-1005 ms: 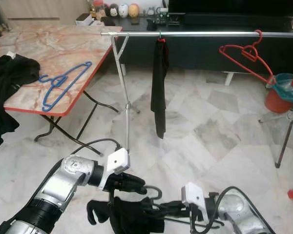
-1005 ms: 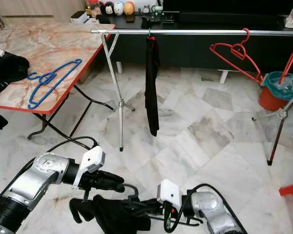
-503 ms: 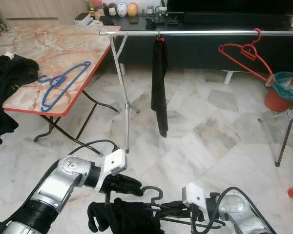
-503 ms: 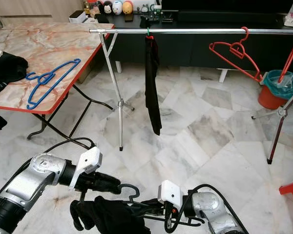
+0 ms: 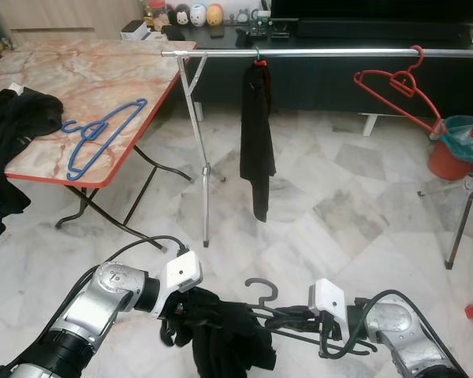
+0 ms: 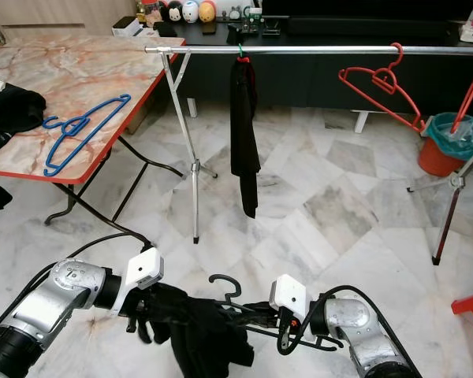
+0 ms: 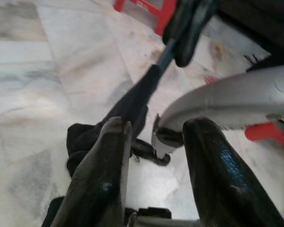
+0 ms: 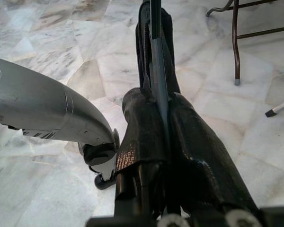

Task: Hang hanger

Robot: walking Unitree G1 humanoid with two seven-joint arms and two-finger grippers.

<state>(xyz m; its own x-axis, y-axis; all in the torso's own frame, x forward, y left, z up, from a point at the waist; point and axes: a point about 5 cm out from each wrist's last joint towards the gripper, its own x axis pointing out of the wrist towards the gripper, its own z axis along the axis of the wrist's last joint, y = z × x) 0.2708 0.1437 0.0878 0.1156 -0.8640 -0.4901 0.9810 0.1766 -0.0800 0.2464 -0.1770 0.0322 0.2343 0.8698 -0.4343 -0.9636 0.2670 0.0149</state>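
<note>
Left eye view: hanging low over the marble floor (image 5: 355,213), a black hanger (image 5: 262,293) w/ a black garment (image 5: 229,335) draped on it; hook curving up betw. the two arms; right gripper (image 5: 288,321) clamping the hanger's bar from the right; left gripper (image 5: 183,309) pushing into the cloth at the hanger's left end, fingers bare, standing apart; standing beyond, a silver rail (image 5: 315,53) on a metal stand, carrying a long dark garment (image 5: 257,142) and, further right, a red hanger (image 5: 390,85); lying on the marble-top table (image 5: 102,79) at left, a blue hanger (image 5: 102,135) and a heap of black clothes (image 5: 12,130).

Right eye view: showing same layout; orange bucket (image 6: 449,150) sitting at far right near the stand's leg.

Left wrist view: looking along two black fingers (image 7: 106,179), standing apart w/ a gap betw. them; sitting in that gap, dark cloth and part of a silver leg of the base; whether gripping anything, cannot tell.

Right wrist view: pressing narrow on the hanger's thin bar (image 8: 156,71), both pads (image 8: 142,127) tight against it; garment hanging off the bar ahead; silver leg of the base crossing beside.
</note>
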